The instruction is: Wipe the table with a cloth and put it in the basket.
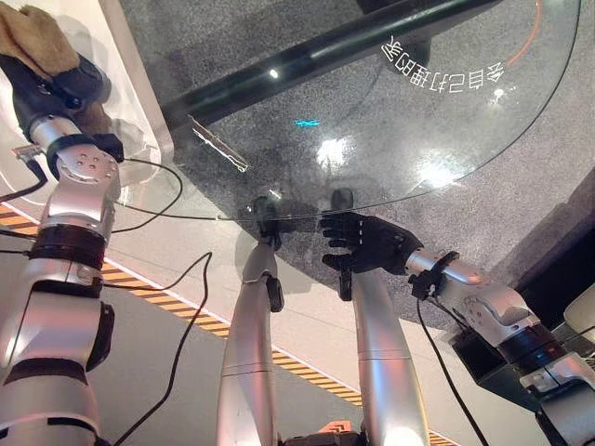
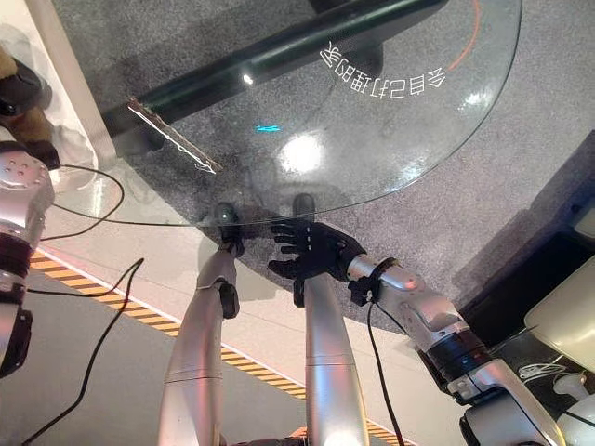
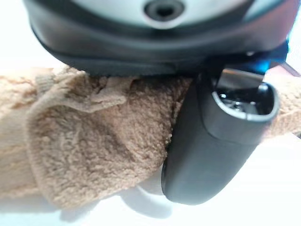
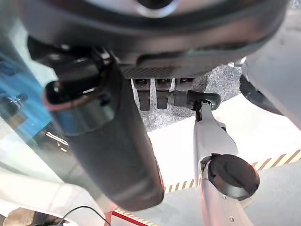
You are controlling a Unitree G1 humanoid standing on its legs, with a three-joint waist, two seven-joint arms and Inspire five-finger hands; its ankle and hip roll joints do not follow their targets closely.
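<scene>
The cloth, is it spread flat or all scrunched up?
Scrunched up. The tan cloth is bunched in folds under the left hand, whose thumb presses against it.

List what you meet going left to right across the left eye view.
Cloth held in the left robot hand → glass table → right robot hand at the table's near edge.
</scene>
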